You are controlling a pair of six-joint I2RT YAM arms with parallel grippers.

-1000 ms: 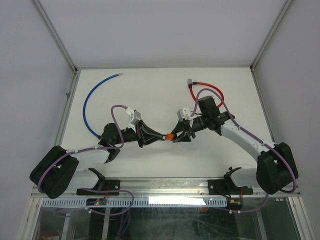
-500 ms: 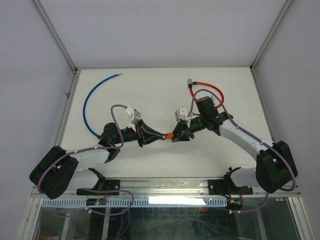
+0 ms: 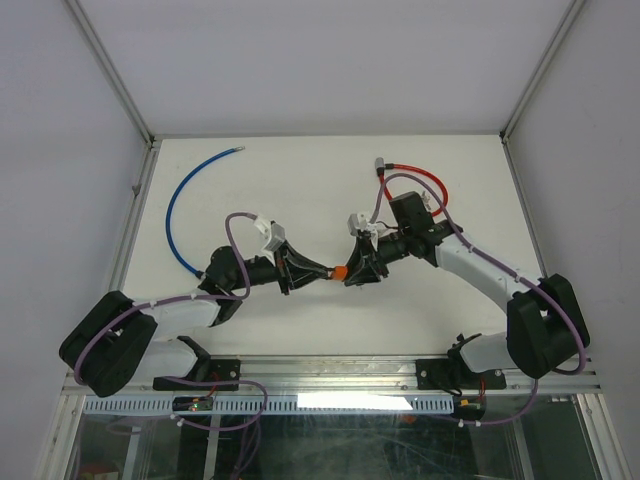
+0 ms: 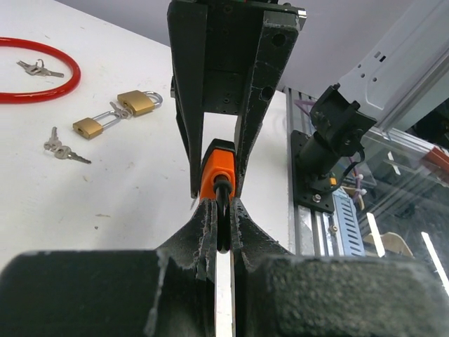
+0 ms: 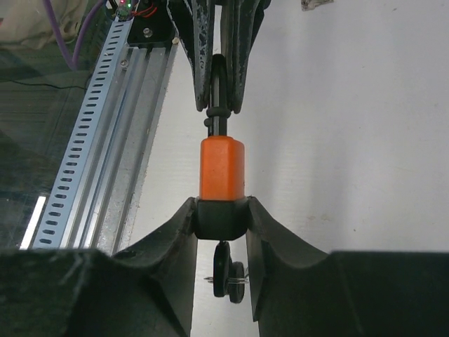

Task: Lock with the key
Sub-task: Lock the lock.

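Orange plastic-cased padlock (image 5: 222, 168): held between both arms over white table (image 3: 300, 180) | left gripper (image 4: 223, 216): pinched nearly shut on dark metal shackle (image 5: 219, 91) (apparently to brace it) | right gripper (image 5: 222, 214): part-open, clamped on the body | black-headed key (image 5: 226, 275): hangs beneath body, blade hidden; whether the shackle is seated is unclear

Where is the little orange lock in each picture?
Top external: the orange lock sits in the middle of the table, a little below the picture's centre.
Left wrist: it is near the centre of the picture.
Right wrist: it is in the centre, standing upright.
Shared landmark: the slotted rail runs along the bottom in the top view, on the right in the left wrist view, and on the left in the right wrist view.
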